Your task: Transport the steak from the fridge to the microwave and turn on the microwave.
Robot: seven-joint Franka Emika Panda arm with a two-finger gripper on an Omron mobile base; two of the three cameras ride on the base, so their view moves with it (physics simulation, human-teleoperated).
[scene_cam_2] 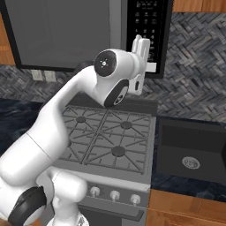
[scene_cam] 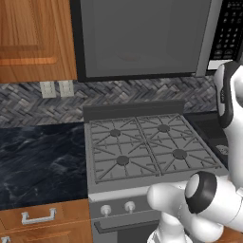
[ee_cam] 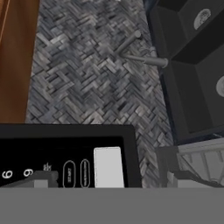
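The microwave (scene_cam: 142,38) hangs above the stove with its large door closed. Its black keypad panel (scene_cam_2: 148,26) is on its right side. My gripper (scene_cam_2: 141,45) is raised right in front of the panel's lower part, fingers pointing at it. In the hand view my gripper (ee_cam: 113,179) is open, its two grey fingertips (ee_cam: 41,179) far apart with nothing between them. Between them lie the start button (ee_cam: 69,174) and a white rectangular key (ee_cam: 108,167). The steak and the fridge are out of view.
A gas stove (scene_cam: 147,147) with grey grates sits directly below the microwave. A dark sink (scene_cam_2: 190,150) with a faucet (ee_cam: 140,54) is to its right. Wooden cabinets (scene_cam: 33,38) hang to the left, over a dark marble counter (scene_cam: 42,161).
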